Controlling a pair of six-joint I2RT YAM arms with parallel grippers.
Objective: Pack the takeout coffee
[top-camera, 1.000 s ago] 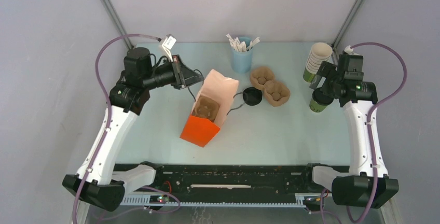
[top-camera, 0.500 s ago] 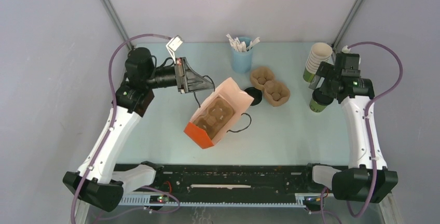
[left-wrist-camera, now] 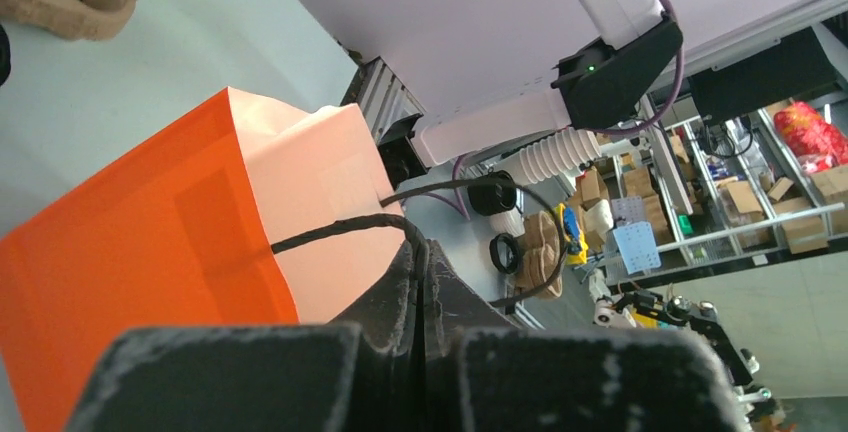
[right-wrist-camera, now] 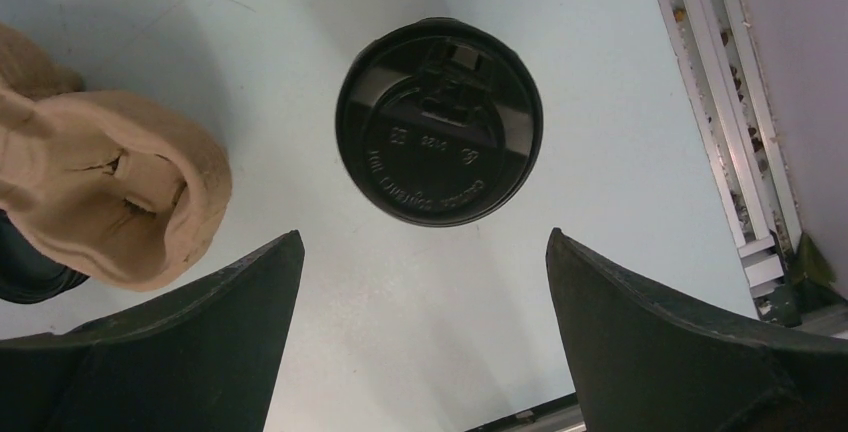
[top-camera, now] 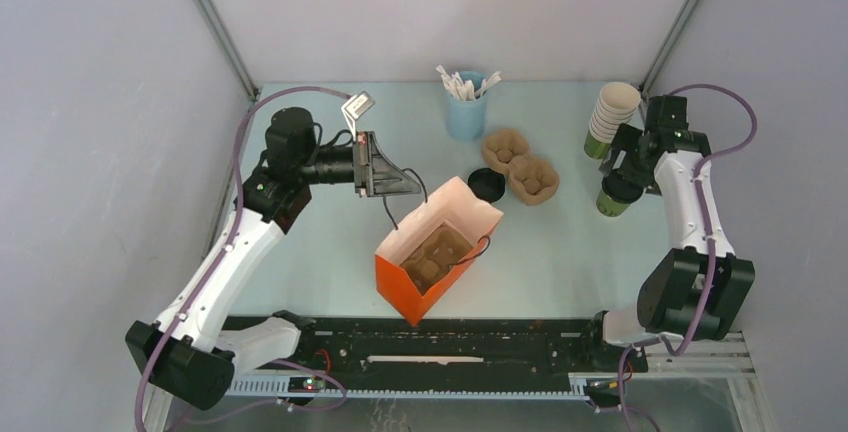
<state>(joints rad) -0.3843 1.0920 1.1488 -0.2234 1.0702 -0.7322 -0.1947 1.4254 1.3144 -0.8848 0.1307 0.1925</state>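
Note:
The takeout coffee (top-camera: 611, 204), a green cup under a round black lid (right-wrist-camera: 438, 122), stands at the table's right. My right gripper (top-camera: 620, 178) hangs over it, open (right-wrist-camera: 425, 242), its fingers (right-wrist-camera: 200, 342) apart and short of the lid, touching nothing. My left gripper (top-camera: 412, 188) is shut on the black cord handle (left-wrist-camera: 340, 224) of the orange paper bag (top-camera: 430, 264); the cord runs between the pinched tips (left-wrist-camera: 421, 254). The bag hangs open above the table's front with a brown pulp carrier (top-camera: 436, 252) inside it.
One empty pulp carrier lies behind the bag, showing at the left of the right wrist view (right-wrist-camera: 110, 192). A loose black lid (top-camera: 486, 185) sits beside it. A blue cup of sticks (top-camera: 466, 112) and a stack of lidless cups (top-camera: 610, 117) stand at the back.
My left gripper has carried the handle to the right, and the bag has swung right and nearer, hanging from its handle. The right arm's elbow has swung while its gripper stays over the cup.

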